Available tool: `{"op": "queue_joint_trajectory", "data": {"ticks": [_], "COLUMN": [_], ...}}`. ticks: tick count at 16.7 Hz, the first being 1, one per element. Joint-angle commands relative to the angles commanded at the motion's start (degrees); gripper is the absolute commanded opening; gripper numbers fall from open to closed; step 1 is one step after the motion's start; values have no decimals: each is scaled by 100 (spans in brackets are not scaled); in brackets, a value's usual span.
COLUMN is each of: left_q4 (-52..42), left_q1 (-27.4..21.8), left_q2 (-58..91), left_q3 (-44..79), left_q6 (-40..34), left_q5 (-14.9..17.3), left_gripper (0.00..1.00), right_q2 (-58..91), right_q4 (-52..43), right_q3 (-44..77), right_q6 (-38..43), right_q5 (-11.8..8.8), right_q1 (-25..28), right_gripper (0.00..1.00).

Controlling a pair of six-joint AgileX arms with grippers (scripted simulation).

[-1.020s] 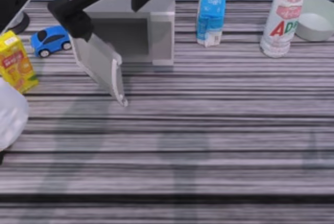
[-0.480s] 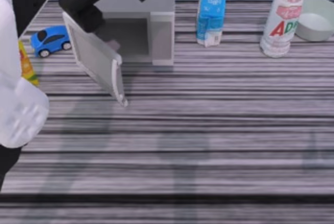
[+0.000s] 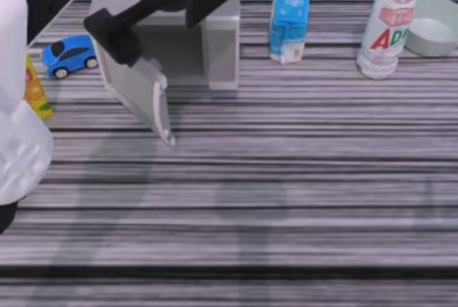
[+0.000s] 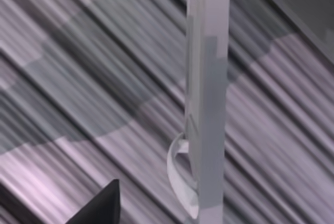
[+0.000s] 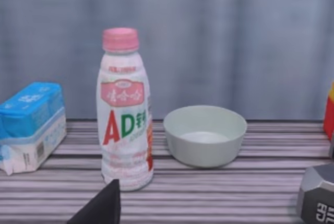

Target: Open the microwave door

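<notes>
My left gripper has drifted back toward the door's hinge edge; half a second ago it sat higher, at the door's top corner. I cannot tell whether its fingers are wide or closed. The door has stayed swung well out from the microwave at eleven o'clock on the table, its handle pointing toward six and the cavity open. I judge the opening nearly or fully done. My right arm is parked, facing the bottle and bowl.
</notes>
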Motion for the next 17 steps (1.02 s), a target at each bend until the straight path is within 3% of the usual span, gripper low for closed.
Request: {"op": "queue_joint_trajectory", "data": {"ticks": [11,17], "left_q4": [1652,2094], "left_q1": [216,274], "left_q2": [-689,-873], "left_q3": [-2271,-2880], "left_q6": [216,275], "left_q5": [11,14], "left_gripper": [100,100], "right_q2": [0,0], "right_q4": [0,0], "right_q3": [0,0], "right_q6": [0,0], "right_q5": [0,0], "right_q1": [0,0], "right_gripper": [100,100]}}
